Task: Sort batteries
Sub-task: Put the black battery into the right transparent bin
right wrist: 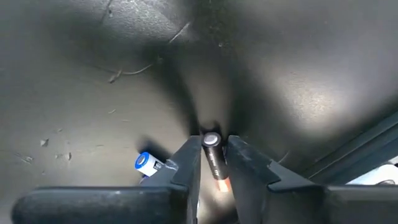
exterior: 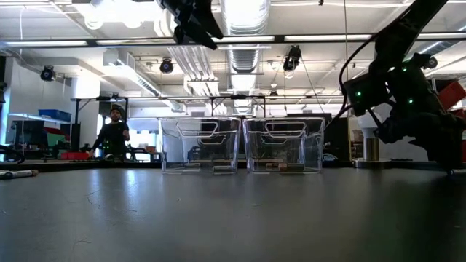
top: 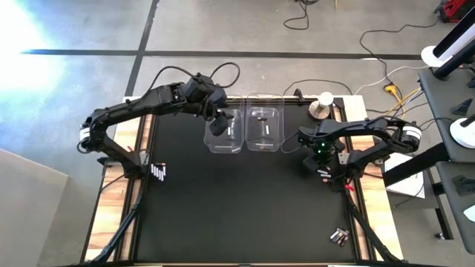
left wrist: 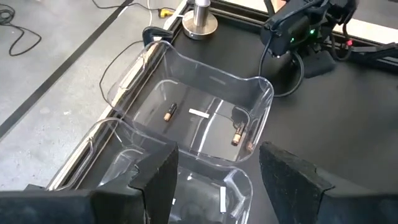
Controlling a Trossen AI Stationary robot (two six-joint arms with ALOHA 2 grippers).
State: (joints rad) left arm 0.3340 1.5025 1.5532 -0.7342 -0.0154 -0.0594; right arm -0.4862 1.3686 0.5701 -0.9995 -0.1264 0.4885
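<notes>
The right gripper was down at the counter near its right edge, its jaws narrowed on a dark battery, with a blue-ended cell lying just beside. The left gripper hung above the left bin, jaws wide and empty, and two dark cells lay in the right bin.
</notes>
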